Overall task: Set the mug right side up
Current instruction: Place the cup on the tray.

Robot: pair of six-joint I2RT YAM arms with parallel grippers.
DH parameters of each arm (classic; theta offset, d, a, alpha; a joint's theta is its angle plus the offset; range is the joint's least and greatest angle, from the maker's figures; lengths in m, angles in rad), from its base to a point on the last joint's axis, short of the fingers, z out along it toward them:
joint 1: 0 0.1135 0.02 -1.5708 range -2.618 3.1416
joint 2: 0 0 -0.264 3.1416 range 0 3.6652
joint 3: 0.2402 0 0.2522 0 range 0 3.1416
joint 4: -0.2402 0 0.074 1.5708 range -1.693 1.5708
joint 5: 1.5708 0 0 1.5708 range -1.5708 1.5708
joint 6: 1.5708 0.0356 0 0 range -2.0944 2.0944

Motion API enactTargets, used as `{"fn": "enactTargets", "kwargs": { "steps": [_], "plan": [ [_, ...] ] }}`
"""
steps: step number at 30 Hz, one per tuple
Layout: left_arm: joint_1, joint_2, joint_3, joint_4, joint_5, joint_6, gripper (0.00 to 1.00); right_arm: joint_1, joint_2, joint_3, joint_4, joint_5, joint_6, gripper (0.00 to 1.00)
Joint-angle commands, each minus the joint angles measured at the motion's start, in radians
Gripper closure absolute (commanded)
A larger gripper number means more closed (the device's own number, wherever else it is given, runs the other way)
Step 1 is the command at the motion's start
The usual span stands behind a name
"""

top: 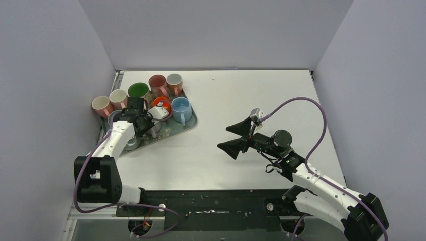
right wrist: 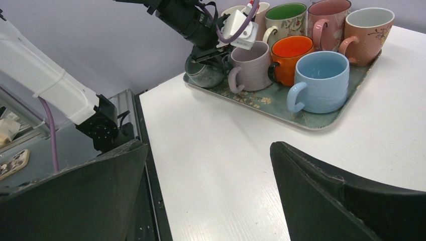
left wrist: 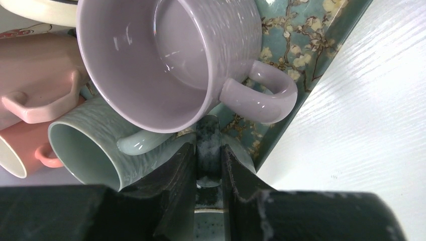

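A dark speckled mug [right wrist: 203, 74] sits at the near-left corner of the floral tray [right wrist: 321, 120]; whether it is upright or upside down is not clear. My left gripper [left wrist: 208, 148] is shut on a narrow dark speckled part of it [left wrist: 208, 131], apparently the handle. From above, the left gripper [top: 149, 125] hangs over the tray's left part and hides that mug. My right gripper [top: 236, 138] stands open over bare table, far right of the tray, with nothing between its fingers [right wrist: 331, 201].
Beside the held mug stand a lilac mug [left wrist: 166, 60], a pale green mug [left wrist: 95, 150] and pink mugs [left wrist: 35, 75]. Orange [right wrist: 291, 55], blue [right wrist: 321, 80], green-lined [right wrist: 285, 17] and further pink mugs [right wrist: 329, 20] fill the tray. One pink mug [top: 101, 105] stands on the tray's far-left corner.
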Motion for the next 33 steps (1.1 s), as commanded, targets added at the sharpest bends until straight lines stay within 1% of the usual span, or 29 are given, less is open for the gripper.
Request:
{"fn": "enactTargets", "kwargs": {
  "steps": [1, 5, 9, 13, 15, 23, 26, 29, 33],
  "plan": [
    [0.007, 0.006, 0.090, -0.047, -0.014, 0.020, 1.00, 0.006, -0.009, 0.014, 0.055, 0.012, -0.011, 0.00],
    [0.021, 0.029, 0.169, -0.141, 0.066, 0.029, 1.00, 0.006, -0.014, 0.010, 0.055, 0.010, -0.011, 0.00],
    [0.021, 0.078, 0.242, -0.221, 0.011, 0.050, 1.00, 0.008, -0.017, 0.010, 0.053, 0.010, -0.013, 0.00],
    [0.021, 0.118, 0.270, -0.276, -0.023, 0.070, 1.00, 0.008, -0.016, 0.011, 0.053, 0.018, -0.017, 0.00],
    [0.021, 0.131, 0.271, -0.280, -0.041, 0.074, 1.00, 0.008, -0.014, 0.014, 0.044, 0.016, -0.023, 0.00],
    [0.013, 0.166, 0.272, -0.228, -0.020, 0.057, 0.99, 0.018, -0.012, 0.010, 0.042, 0.019, -0.028, 0.00],
    [-0.003, 0.200, 0.308, -0.247, 0.007, 0.046, 0.94, 0.022, -0.007, 0.014, 0.041, 0.016, -0.029, 0.00],
    [-0.022, 0.218, 0.323, -0.260, 0.004, 0.038, 0.80, 0.023, -0.004, 0.022, 0.038, 0.019, -0.031, 0.00],
    [-0.028, 0.224, 0.327, -0.263, -0.003, 0.030, 0.69, 0.022, -0.013, 0.025, 0.028, 0.023, -0.037, 0.00]
  ]
}}
